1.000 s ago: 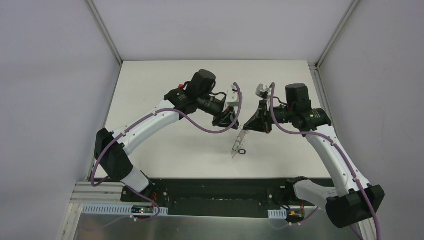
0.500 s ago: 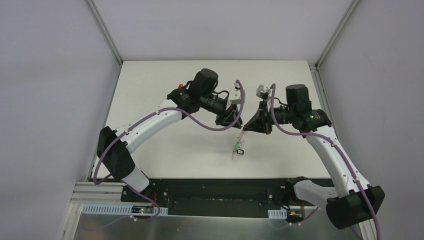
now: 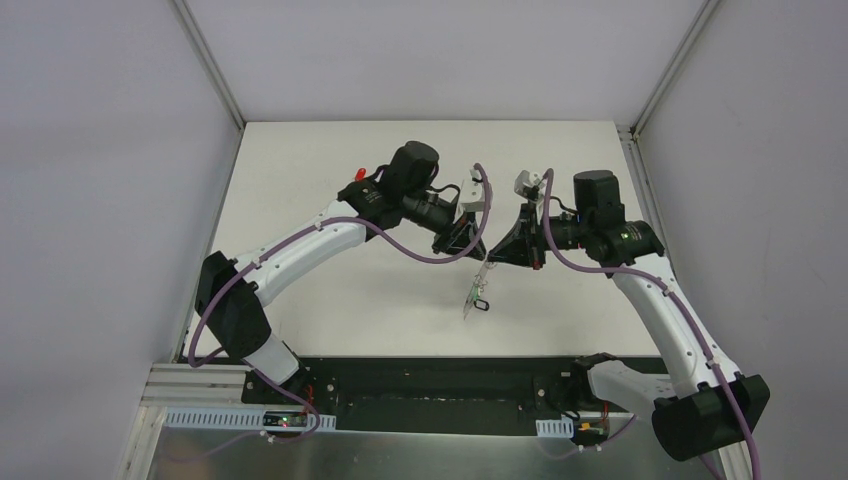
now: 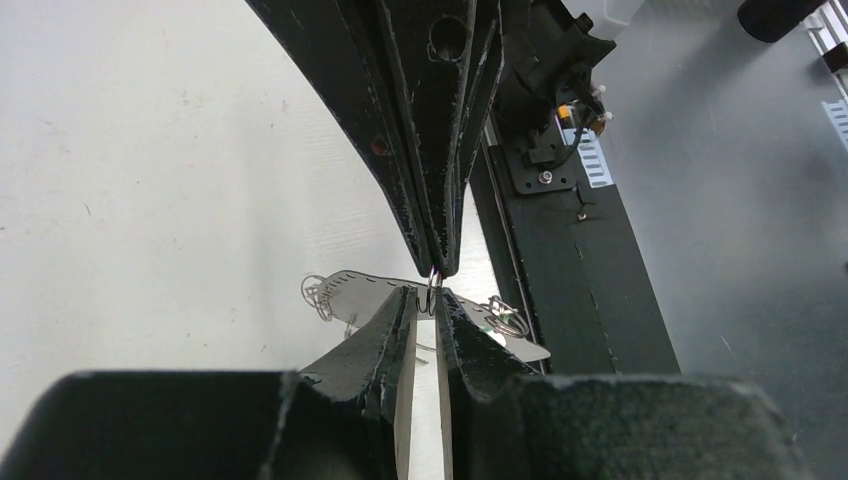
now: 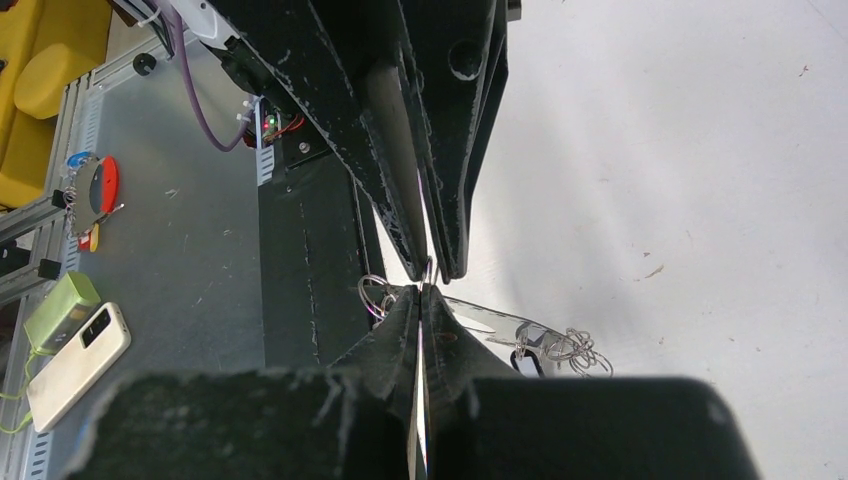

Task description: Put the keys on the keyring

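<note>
Above the middle of the white table [image 3: 330, 300], a little right of centre, two robot arms meet tip to tip, with open tabletop stretching away on every side. White walls close the table on the left, right and far sides, and the black base rail [image 3: 440, 385] runs along the near edge. On the near side of that rail, a grey metal shelf [image 5: 190, 250] carries a white phone [image 5: 78, 360], a pale green box [image 5: 60, 300] and a red-and-silver object [image 5: 95, 190], all well apart from the work. A purple cable [image 3: 400, 245] loops beside the left wrist. Each gripper has the other directly in front of it, tips almost touching. The right gripper [image 5: 421, 292], fingers pressed together, pinches a small wire loop at the top of a flat strip, and the strip hangs tilted beneath the tips. The left gripper [image 4: 428, 297] faces it, fingers nearly together around the same loop; whether they clamp it cannot be told. Wire rings and a black-rimmed tag hang from the strip.
</note>
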You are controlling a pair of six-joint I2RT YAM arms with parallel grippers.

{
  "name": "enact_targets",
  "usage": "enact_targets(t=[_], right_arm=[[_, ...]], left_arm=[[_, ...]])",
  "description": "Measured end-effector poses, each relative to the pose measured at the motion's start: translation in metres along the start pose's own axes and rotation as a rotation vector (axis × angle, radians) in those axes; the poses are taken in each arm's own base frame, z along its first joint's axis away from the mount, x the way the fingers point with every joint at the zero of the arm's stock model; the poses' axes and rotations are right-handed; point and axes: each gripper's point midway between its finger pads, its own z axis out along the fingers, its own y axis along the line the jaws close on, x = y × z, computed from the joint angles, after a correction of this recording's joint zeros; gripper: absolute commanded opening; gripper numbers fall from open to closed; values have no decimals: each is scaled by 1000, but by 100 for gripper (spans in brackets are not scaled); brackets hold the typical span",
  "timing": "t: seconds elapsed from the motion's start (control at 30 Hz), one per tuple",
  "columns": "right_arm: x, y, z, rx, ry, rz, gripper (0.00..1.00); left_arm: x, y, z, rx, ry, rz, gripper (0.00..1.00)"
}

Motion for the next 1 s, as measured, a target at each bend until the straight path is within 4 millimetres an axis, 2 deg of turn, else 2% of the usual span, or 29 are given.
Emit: enact_targets(t=[0.17,0.4,0.67,0.73,0.83,1.0], right_arm=[[-1,0,0,1,-3,-3,0],[0,0,-1,0,-7,1,0],[0,0,-1,2,-17,4,0],[1,0,-1,9,-22,6,6],[3,-4,-3,35,-25,4,22],[-4,-7,-7,75,-45,-32,40]], left_arm=[[3,-1,0,2,6,-1,14],[3,-1,0,2,6,-6,0],[2,-1,0,0,4,-30,0],[3,0,1,-5,2,-43,0],[7,3,2,-33,-5,-64,0],[19,4,-1,-91,-3,-130,0]])
